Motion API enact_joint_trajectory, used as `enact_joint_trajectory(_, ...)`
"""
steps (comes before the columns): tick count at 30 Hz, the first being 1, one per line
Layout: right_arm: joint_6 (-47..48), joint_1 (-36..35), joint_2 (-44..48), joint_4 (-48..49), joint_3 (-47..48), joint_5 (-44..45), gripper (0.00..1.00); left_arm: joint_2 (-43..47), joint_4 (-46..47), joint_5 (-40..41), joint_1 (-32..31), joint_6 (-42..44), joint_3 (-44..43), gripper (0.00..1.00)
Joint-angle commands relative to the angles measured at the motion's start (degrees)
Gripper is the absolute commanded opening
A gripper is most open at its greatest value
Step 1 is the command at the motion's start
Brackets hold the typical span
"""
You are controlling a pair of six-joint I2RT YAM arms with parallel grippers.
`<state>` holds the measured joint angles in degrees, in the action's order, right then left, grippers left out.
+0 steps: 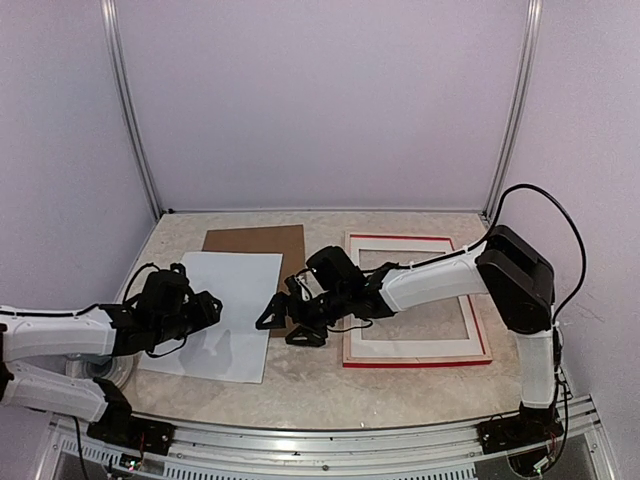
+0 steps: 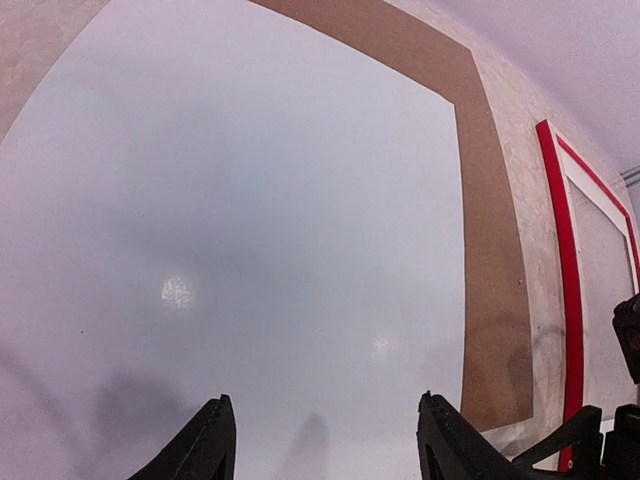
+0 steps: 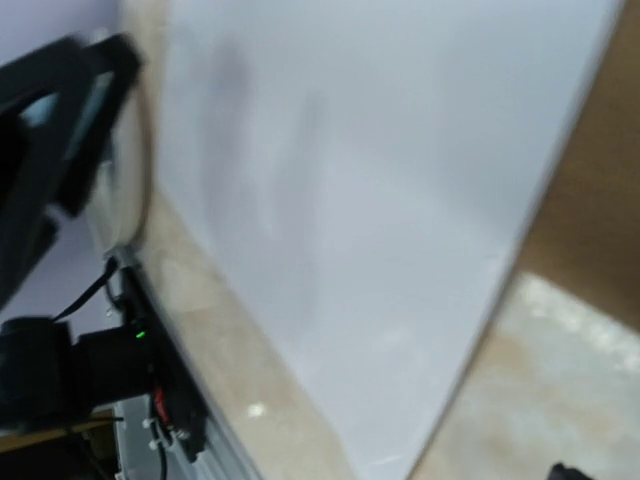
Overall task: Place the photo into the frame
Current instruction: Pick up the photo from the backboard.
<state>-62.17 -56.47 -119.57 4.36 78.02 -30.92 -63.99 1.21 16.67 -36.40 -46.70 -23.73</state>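
Note:
The photo (image 1: 225, 310) lies white side up on the table, its far edge overlapping the brown backing board (image 1: 255, 240). My left gripper (image 1: 210, 305) hovers over the photo's left part; in the left wrist view its black fingers (image 2: 210, 445) stand apart above the white sheet (image 2: 250, 220) with nothing between them. My right gripper (image 1: 285, 325) is at the photo's right edge, jaws spread and empty. The right wrist view is blurred and shows the photo (image 3: 380, 180) close below. The frame (image 1: 415, 352) lies flat to the right, pale back up, red edge showing (image 2: 568, 300).
Metal rails run along the table's near edge (image 1: 330, 440). Purple walls close in the back and sides. The right arm's elbow (image 1: 515, 275) hangs over the frame's right side. The left arm (image 3: 50, 150) shows in the right wrist view.

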Motion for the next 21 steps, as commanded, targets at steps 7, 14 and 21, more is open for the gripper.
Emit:
enact_joint_trajectory(7, -6.6, -1.1, -6.2, 0.5, 4.8, 1.8, 0.99, -0.4, 8.8, -5.3, 2.8, -1.9, 5.7, 0.56)
enact_joint_trajectory(14, -9.8, -1.7, -8.2, -2.6, 8.7, 3.8, 0.99, -0.6, 17.2, -9.6, 3.2, -3.9, 10.4, 0.49)
enact_joint_trajectory(21, -12.3, -2.1, -9.8, -2.9, 9.5, 4.1, 0.99, -2.3, 20.9, -11.4, 3.3, -5.5, 13.1, 0.43)
